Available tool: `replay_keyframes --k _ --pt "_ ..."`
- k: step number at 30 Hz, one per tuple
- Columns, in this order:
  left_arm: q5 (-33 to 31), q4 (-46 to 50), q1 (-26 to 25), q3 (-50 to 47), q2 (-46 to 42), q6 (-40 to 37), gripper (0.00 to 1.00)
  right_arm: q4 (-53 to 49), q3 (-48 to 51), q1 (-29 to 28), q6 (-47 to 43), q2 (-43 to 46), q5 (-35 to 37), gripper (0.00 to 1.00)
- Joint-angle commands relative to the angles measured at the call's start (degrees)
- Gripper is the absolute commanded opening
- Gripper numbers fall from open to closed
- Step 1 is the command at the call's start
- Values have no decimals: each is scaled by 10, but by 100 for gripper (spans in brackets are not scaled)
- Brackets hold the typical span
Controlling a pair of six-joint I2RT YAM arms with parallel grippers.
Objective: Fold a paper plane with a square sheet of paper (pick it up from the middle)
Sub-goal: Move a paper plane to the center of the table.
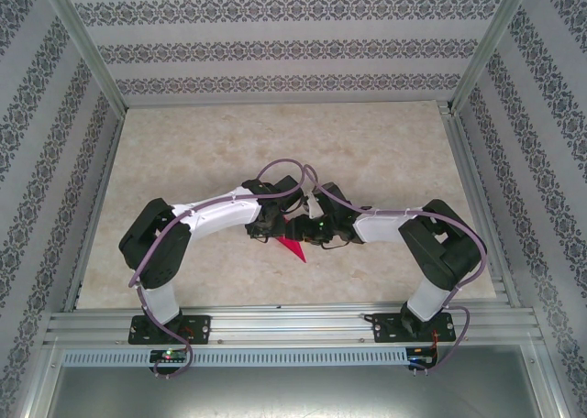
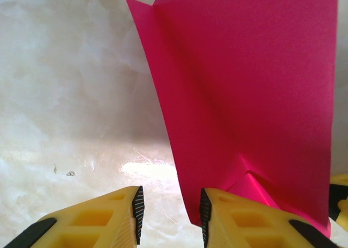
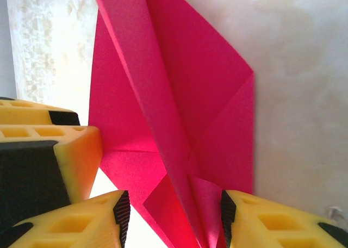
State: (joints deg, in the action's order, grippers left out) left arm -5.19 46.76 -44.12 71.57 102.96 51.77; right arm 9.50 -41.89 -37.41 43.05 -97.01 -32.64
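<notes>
While partly folded, the square sheet of paper (image 1: 293, 247) stands tilted, seemingly lifted off the surface (image 1: 275, 143), at centre between both arms. Left pincer (image 2: 169, 215) closing, jaws apart beside its edge. Right pincer (image 3: 174, 218) straddles its creases; grip cannot be told.

Left fingers (image 2: 109, 218) and right fingers (image 3: 272, 221) stand parted, nearly meeting.

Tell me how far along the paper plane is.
Done: the pink paper already has a centre crease and layered diagonal folds. In hand: both grippers meet on it, the right gripper open around its folded end, the left gripper open at its edge. Left: likely the wing folds.
</notes>
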Motion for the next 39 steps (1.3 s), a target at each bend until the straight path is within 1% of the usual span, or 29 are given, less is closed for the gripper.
replay_keyframes --k 1,3,9,13,15,20,23,28,31,35,36,37,39 --pt "-14 -11 7 -11 -19 4 36 1 -7 -10 -21 19 -2 49" --pt "-16 -11 7 -13 -19 5 35 5 -8 -13 -19 19 -2 48" --pt "-20 -10 7 -20 -20 7 29 -22 -13 -24 -29 24 38 45" --pt "-21 -14 7 -26 -25 8 29 -38 -22 -27 -37 13 44 45" --pt "-19 -17 7 -27 -26 8 29 -42 -25 -29 -42 9 49 47" --pt "-22 -14 7 -26 -26 7 28 -64 -42 -33 -54 -3 55 48" --pt "-22 -14 7 -26 -25 8 28 -87 -56 -37 -67 -8 71 49" --pt "-21 -17 7 -26 -26 8 28 -97 -61 -42 -83 -11 63 50" --pt "-22 -17 7 -26 -27 8 28 -114 -61 -44 -91 -10 73 50" --pt "-21 -16 7 -26 -27 6 28 -121 -54 -46 -98 -11 81 47" --pt "-21 -16 7 -25 -28 6 28 -122 -55 -46 -99 -12 81 45" --pt "-21 -17 7 -27 -27 5 28 -119 -56 -46 -99 -15 77 41" --pt "-20 -18 7 -26 -26 5 28 -123 -64 -48 -102 -21 74 40"
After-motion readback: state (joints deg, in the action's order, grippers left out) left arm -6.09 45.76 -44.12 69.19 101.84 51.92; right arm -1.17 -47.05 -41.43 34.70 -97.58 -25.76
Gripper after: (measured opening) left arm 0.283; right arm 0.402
